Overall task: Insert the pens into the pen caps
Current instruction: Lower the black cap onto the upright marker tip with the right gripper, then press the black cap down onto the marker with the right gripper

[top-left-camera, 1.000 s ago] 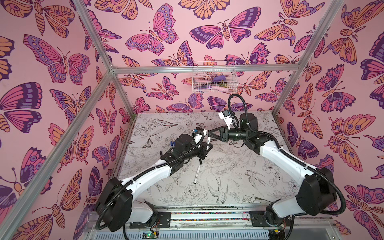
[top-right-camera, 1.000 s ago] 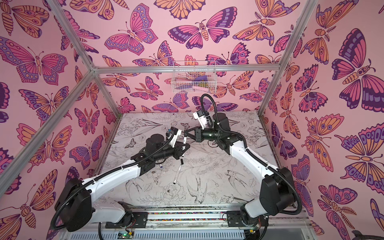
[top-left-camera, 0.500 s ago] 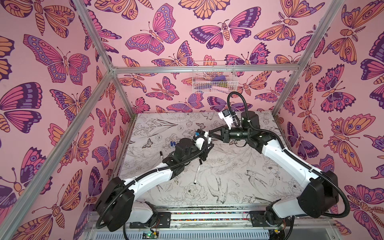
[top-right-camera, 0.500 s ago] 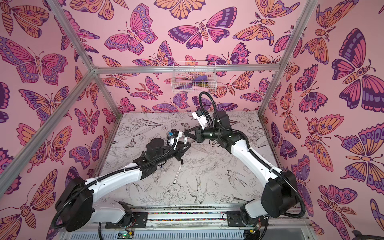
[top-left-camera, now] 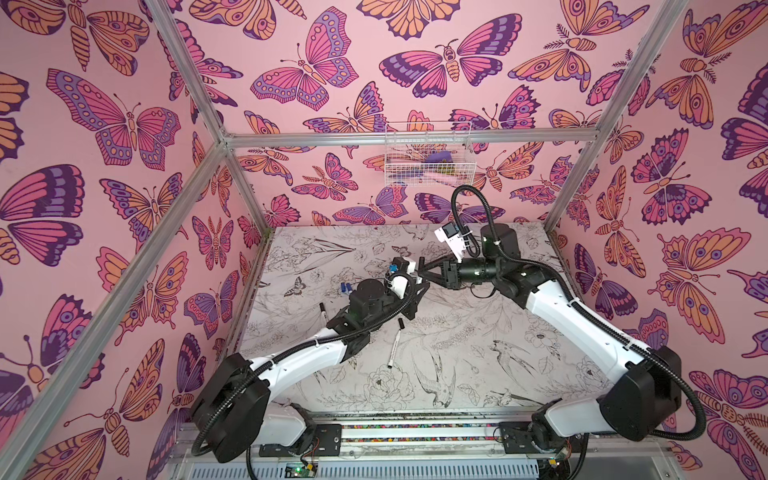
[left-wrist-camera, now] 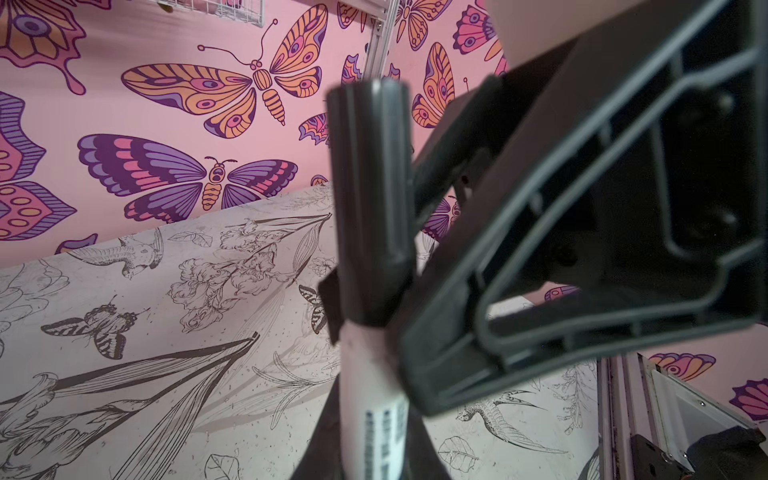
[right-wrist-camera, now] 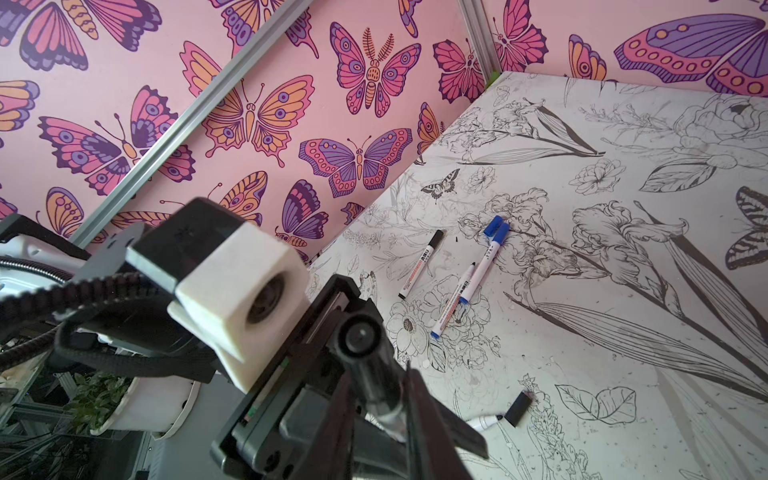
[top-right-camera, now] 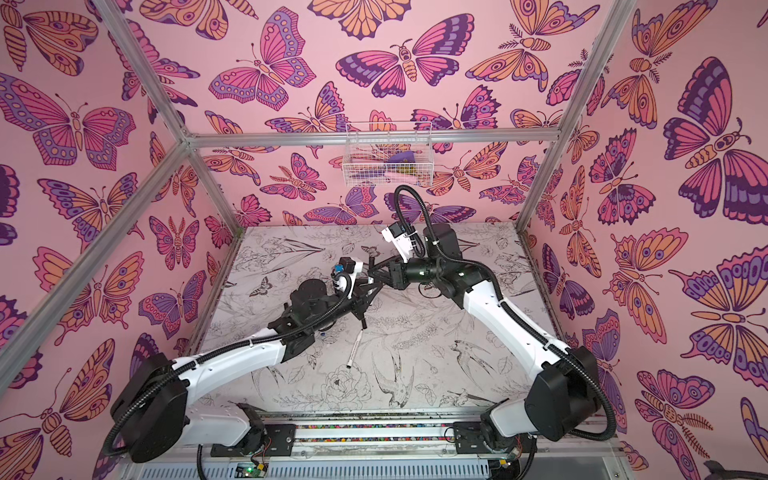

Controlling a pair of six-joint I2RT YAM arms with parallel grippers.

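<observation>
Left tool (left-wrist-camera: pixel 365 457) clamped on white pen (left-wrist-camera: pixel 368 386) — black cap (left-wrist-camera: pixel 370 199) sits on its tip. Right tool (right-wrist-camera: pixel 378 374) straddles that cap — can't tell if it's pinching or clear. Pen is up off the worktop (right-wrist-camera: pixel 623 353); loose black cap (right-wrist-camera: pixel 519 409) and other pens (right-wrist-camera: pixel 419 266) lie flat on it, mostly on the left arm's side.

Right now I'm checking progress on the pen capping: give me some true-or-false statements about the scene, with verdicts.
The left pincer grips a white pen wearing a black cap. True.
A loose black cap lies on the table beside an uncapped pen. True.
Every pen lying on the table is capped. False: that uncapped pen shows a bare tip.
The wire basket stands on the table. False: it hangs on the back wall.
</observation>
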